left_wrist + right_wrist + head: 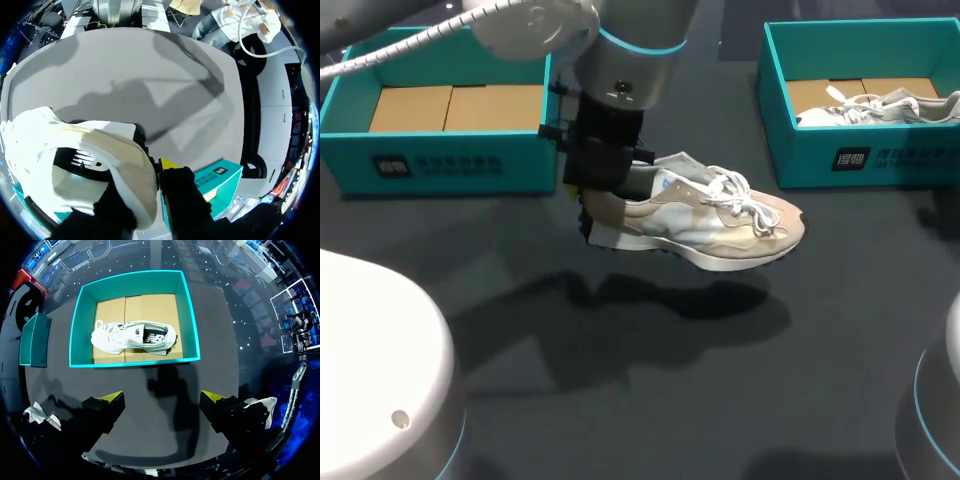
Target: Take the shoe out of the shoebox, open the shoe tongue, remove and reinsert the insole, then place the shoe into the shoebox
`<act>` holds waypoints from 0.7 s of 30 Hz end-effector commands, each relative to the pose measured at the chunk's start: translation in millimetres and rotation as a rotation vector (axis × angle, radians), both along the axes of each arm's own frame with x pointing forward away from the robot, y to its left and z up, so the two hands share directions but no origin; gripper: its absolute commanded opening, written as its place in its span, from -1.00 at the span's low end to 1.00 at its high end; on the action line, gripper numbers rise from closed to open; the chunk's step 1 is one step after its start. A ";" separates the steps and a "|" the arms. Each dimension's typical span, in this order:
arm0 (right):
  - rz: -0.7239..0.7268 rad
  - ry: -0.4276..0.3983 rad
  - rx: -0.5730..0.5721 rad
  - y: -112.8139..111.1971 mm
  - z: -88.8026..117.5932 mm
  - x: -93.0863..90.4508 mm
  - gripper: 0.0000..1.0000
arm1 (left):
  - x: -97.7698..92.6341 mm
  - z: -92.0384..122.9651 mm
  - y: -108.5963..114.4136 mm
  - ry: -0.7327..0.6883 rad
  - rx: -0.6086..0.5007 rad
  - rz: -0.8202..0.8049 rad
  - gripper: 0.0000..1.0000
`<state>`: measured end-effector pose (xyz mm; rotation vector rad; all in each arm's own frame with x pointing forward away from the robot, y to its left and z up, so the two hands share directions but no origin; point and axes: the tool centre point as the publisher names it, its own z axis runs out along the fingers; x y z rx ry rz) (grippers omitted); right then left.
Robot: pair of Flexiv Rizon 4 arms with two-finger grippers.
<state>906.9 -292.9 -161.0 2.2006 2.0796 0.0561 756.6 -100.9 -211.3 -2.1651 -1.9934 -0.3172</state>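
Note:
A beige and white shoe (pixel 720 225) hangs above the dark table between the two boxes, with its toe pointing right and its shadow on the table below. My left gripper (pixel 595 215) is shut on its heel. In the left wrist view the heel collar of the shoe (pixel 90 150) sits pinched between the fingers of the left gripper (pixel 150 185), and one yellow tip shows beside it. The teal shoebox (pixel 440 160) at the back left holds only a cardboard floor. My right gripper (pixel 162 400) is open and holds nothing, hovering short of the other box.
A second teal shoebox (pixel 880 155) stands at the back right with a white shoe (pixel 880 105) inside; the right wrist view looks down on this second box (pixel 135 362) and the white shoe (pixel 135 337). Dark table surface spreads in front of both boxes.

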 end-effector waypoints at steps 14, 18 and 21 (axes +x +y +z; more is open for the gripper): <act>-0.001 0.000 -0.001 0.3 0.1 -0.3 1.00 | -39.7 -83.3 -29.9 -0.019 0.007 -0.004 -1.00; -0.001 0.000 -0.001 0.3 0.1 -0.3 1.00 | -42.6 -96.4 -38.6 -0.033 -0.006 -0.023 -1.00; -0.001 0.000 -0.001 0.3 0.1 -0.3 1.00 | -42.5 -104.3 -44.1 -0.032 -0.016 -0.026 -1.00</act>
